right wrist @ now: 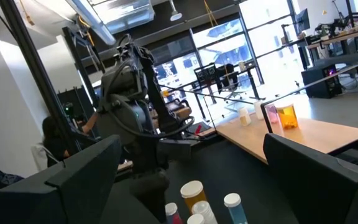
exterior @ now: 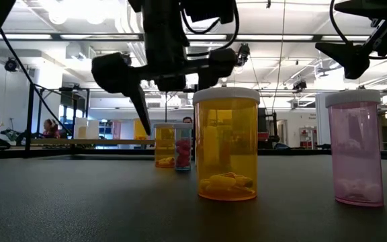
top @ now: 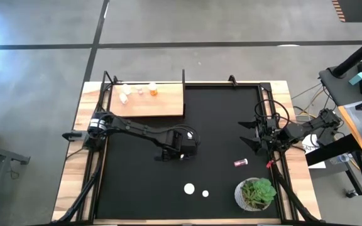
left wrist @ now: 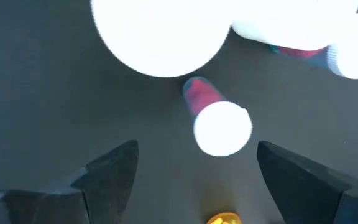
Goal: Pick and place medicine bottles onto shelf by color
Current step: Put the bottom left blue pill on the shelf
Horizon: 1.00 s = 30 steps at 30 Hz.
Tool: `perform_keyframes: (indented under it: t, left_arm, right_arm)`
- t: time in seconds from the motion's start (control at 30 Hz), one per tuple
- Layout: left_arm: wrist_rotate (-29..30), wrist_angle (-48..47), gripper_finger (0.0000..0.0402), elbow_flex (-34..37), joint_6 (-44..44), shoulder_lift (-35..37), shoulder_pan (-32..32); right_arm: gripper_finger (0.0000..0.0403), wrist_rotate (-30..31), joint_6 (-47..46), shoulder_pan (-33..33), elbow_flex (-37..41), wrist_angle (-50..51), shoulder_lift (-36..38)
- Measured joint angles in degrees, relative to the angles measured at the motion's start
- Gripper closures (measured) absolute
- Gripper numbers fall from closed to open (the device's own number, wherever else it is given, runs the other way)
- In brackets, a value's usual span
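White-capped medicine bottles (left wrist: 222, 127) crowd beneath the spread left tool (left wrist: 194, 180); right tool (top: 251, 135) gapes, empty.

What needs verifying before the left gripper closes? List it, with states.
1. Left gripper open: ok.
2. Red bottle with a white cap lined up between the fingers: ok.
3. Fingers lowered around that bottle: not ok, its cap lies beyond the fingertips.
4. Larger white-capped bottle clear of the fingers: ok.
5. Shelf has bare board: ok, only four bottles along its far left part.
6. Right gripper out of the way: ok, open at the mat's right edge.
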State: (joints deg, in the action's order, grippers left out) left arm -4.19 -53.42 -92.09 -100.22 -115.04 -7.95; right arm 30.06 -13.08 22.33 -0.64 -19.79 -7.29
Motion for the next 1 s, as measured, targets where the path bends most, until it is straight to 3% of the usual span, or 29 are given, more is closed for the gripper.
perform_keyframes:
  t: [0.47, 0.8, 1.0]
  left_arm:
    - [4.6, 0.4, 0.01, -0.1, -2.9, -0.8, 0.6]
    - [4.5, 0.8, 0.0151, -0.2, -2.9, -2.1, 0.8]
    - [4.5, 0.4, 0.0204, -0.2, -2.9, -2.1, 0.9]
  right_arm:
    - [0.0019, 0.0, 0.0, 0.0, 0.0, 0.0, 0.0]
    - [0.0019, 0.0, 0.0, 0.0, 0.0, 0.0, 0.0]
    - [0.0019, 0.0, 0.0, 0.0, 0.0, 0.0, 0.0]
